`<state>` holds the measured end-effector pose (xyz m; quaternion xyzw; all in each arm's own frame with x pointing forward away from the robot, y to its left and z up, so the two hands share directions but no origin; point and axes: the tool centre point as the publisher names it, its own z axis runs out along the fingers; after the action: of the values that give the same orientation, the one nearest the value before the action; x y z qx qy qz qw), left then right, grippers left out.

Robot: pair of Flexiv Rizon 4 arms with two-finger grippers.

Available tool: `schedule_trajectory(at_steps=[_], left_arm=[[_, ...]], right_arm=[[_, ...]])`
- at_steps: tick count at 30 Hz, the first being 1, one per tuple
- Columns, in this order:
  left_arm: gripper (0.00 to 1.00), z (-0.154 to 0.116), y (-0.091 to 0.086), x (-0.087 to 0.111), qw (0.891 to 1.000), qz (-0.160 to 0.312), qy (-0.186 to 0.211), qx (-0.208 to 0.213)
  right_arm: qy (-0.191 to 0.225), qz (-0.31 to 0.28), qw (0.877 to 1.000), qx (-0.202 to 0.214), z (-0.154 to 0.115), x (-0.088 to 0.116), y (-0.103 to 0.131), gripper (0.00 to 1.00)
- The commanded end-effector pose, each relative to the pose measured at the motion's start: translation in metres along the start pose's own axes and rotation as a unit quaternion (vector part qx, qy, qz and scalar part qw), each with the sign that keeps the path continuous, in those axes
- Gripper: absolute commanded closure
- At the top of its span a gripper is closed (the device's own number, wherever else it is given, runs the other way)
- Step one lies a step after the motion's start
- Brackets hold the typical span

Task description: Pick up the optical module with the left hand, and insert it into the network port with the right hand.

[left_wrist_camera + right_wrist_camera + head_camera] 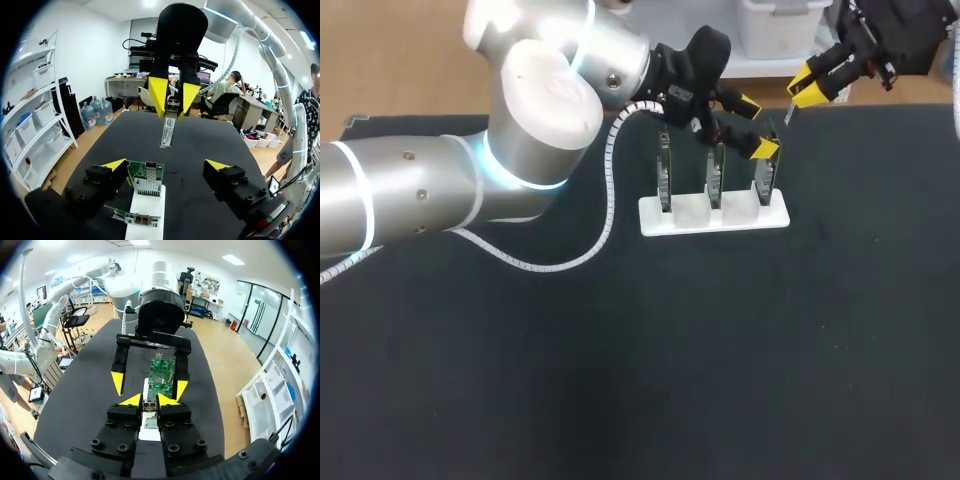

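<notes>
The optical module (167, 131) — a slim silver bar — hangs upright, pinched in the right gripper's (172, 111) fingers. Three green network cards (715, 178) stand upright in a white holder (715, 215), nearby.

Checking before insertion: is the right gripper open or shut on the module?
Shut on the module: in the left wrist view the right gripper's jaws pinch its upper end from both sides.

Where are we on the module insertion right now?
Pick-up looks done: the right gripper is shut on the optical module. The left gripper is open around the network card on the white stand. Left to do: inserting the module, which hangs clear of the card.
</notes>
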<state>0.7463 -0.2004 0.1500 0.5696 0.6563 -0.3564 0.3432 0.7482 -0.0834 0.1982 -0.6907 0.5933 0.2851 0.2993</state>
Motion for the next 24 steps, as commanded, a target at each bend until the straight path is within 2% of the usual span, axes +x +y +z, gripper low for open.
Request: schedule_trajectory(at_steps=[1, 12, 24], left_arm=[[0.00, 0.000, 0.001, -0.001, 1.000, 0.000, 0.001, 0.000], [0.00, 0.000, 0.001, -0.001, 1.000, 0.000, 0.001, 0.000], [0.00, 0.000, 0.001, -0.001, 1.000, 0.000, 0.001, 0.000]], right_arm=[[0.009, -0.003, 1.000, -0.006, 0.008, -0.001, -0.004, 1.00], [0.026, 0.005, 1.000, -0.008, 0.018, 0.006, -0.014, 1.00], [0.035, 0.006, 0.999, -0.010, 0.020, 0.010, -0.013, 1.00]])
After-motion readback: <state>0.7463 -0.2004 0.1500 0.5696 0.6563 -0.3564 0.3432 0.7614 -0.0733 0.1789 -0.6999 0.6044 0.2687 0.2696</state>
